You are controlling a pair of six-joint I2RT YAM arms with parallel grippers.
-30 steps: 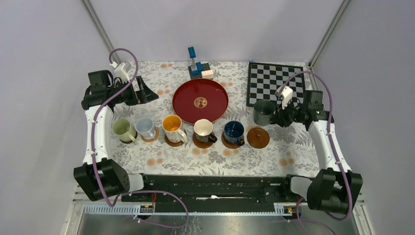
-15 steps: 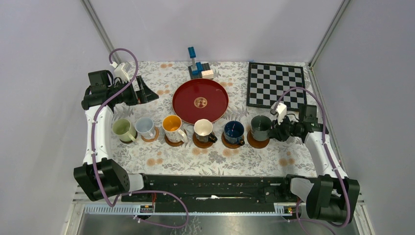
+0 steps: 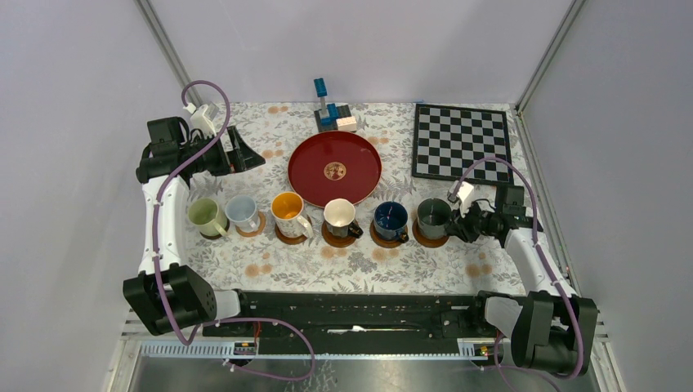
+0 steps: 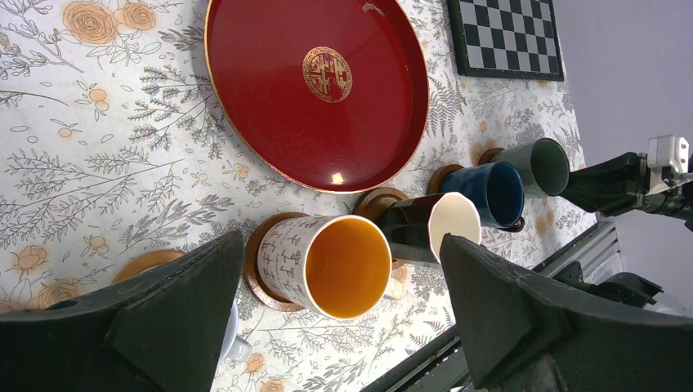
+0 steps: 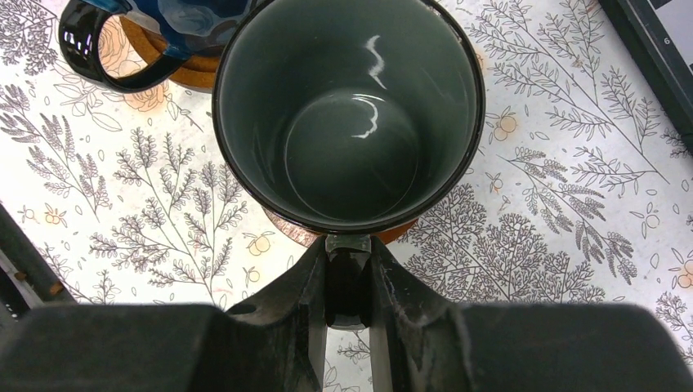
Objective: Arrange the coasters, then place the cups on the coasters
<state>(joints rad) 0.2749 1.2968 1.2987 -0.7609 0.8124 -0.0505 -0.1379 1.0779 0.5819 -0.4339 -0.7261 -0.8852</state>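
The right fingers are seen clamped on the handle of the dark grey-green cup. The cup is held upright over the last coaster, at the right end of the row and just beside the dark blue cup. Only a sliver of that coaster is shown, on the near side (so the cup is judged to sit off-centre, toward the far edge). Whether the base is resting on the wood cannot be told.

If the handle were let go with the base half off the coaster's edge, the cup could be left tilted. If it were let go while hanging clear, it could drop and knock its neighbour. A sideways pull on withdrawal could drag it by the handle.

The left fingers are spread wide with nothing between them, parked above the desk beside the red tray.

The full row of six cups is given only by the top view. The handle grip and the coaster's offset are shown only by the right wrist view. The patterned cup is seen from the side on its coaster only in the left wrist view.
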